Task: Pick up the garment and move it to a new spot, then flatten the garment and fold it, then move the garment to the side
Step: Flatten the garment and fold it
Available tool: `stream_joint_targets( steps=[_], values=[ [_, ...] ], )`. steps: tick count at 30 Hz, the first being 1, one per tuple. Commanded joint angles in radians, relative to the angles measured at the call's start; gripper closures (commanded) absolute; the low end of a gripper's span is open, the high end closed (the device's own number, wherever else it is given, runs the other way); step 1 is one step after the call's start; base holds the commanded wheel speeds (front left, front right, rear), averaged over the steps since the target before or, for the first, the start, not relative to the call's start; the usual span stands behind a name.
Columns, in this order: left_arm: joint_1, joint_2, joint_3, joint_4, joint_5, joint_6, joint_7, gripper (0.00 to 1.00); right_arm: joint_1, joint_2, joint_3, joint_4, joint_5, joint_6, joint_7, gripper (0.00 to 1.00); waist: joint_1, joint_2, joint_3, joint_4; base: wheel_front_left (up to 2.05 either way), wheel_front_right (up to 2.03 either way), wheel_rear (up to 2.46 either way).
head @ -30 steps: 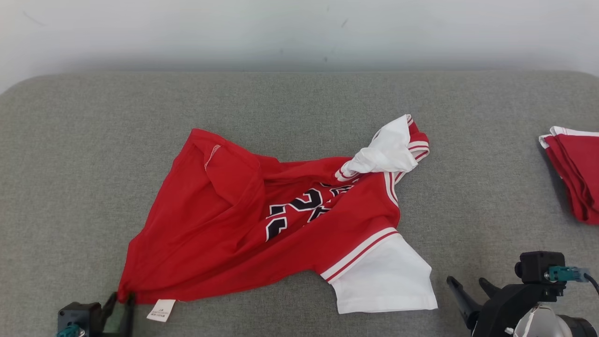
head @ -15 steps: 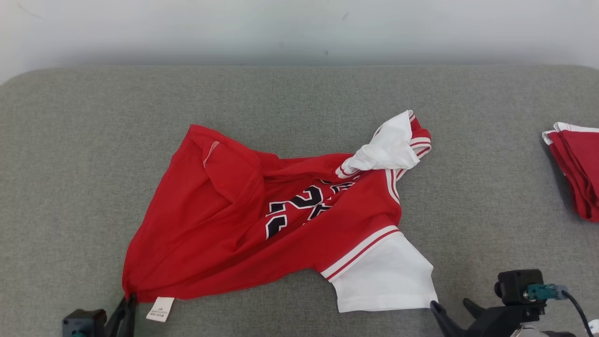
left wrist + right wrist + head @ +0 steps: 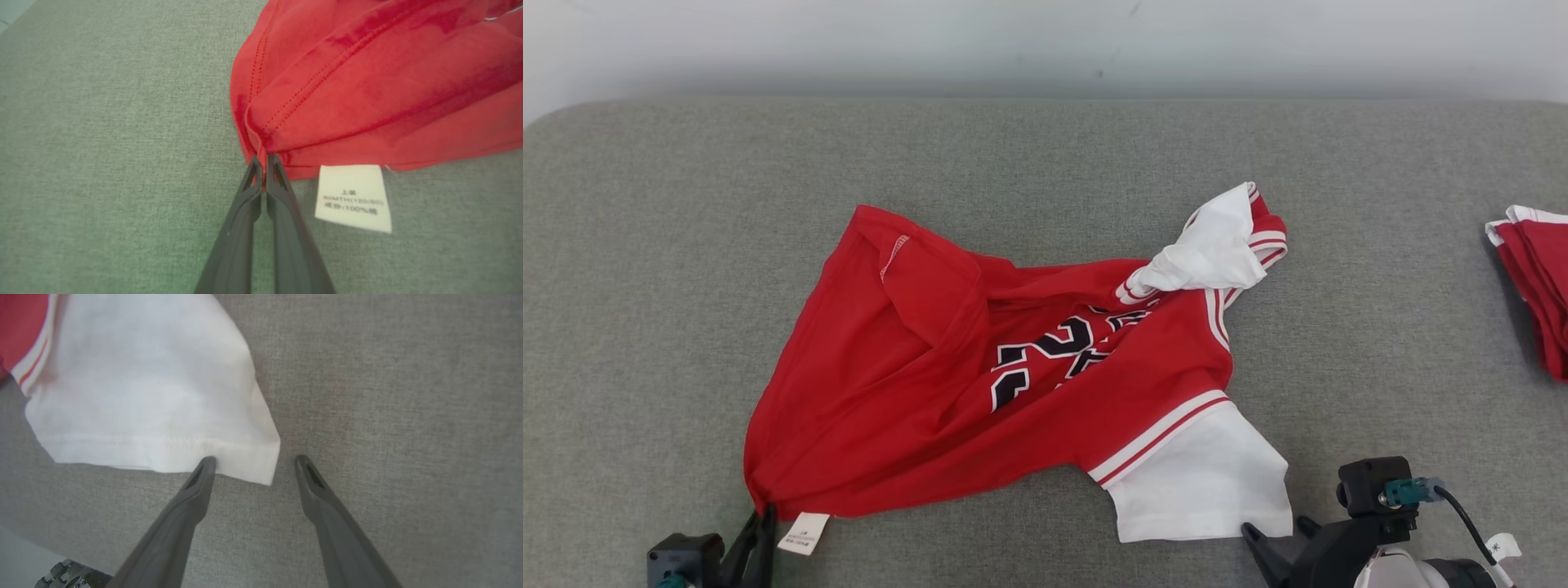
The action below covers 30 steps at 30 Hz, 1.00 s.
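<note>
Starting from the left: the left tool (image 3: 264,162) sits down at the near edge with its two dark fingers pinched tight on the red hem corner of the garment (image 3: 915,392), right beside the little white care label (image 3: 802,533). The garment itself is a red jersey lying rumpled in the middle of the grey fabric worktop (image 3: 645,286), with black-and-white numbers half lost in the creases. One white sleeve (image 3: 1213,249) is bunched up at the back, and the other sleeve (image 3: 1201,482) lies flat toward the front. The right tool (image 3: 253,461) is spread wide at that flat sleeve's corner, one fingertip at the hem and the other over bare grey. A folded red stack (image 3: 1535,286) sits at the far right edge, well apart. There's plenty of bare grey on the left, along the back and between the jersey and the stack.
</note>
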Motion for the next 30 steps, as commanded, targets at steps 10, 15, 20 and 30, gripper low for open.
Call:
stream_joint_targets(
  steps=[10, 15, 20, 30],
  values=[
    [-0.022, -0.011, -0.007, -0.006, -0.013, -0.007, -0.027, 1.00, -0.032, 0.002, 0.003, 0.058, 0.012, -0.002, -0.062, 1.00, 0.0000, 0.0000, -0.001, 0.012, 0.00, 0.00, 0.00],
    [-0.025, -0.054, 0.051, -0.102, -0.107, -0.026, -0.080, 1.00, -0.062, 0.000, -0.089, -0.039, 0.091, -0.002, -0.134, 1.00, 0.0000, 0.0000, -0.022, 0.003, 0.00, 0.00, 0.00],
    [-0.043, -0.086, 0.100, -0.252, -0.188, -0.034, -0.090, 1.00, -0.137, 0.000, -0.168, -0.139, 0.197, -0.002, -0.206, 1.00, 0.0000, 0.0000, -0.051, -0.017, 0.00, 0.00, 0.00],
    [-0.197, -0.110, 0.159, -0.439, -0.383, -0.065, 0.027, 1.00, -0.390, 0.000, -0.162, -0.237, 0.377, -0.002, -0.176, 1.00, 0.0000, 0.0000, -0.064, -0.069, 0.00, 0.00, 0.00]
  ],
)
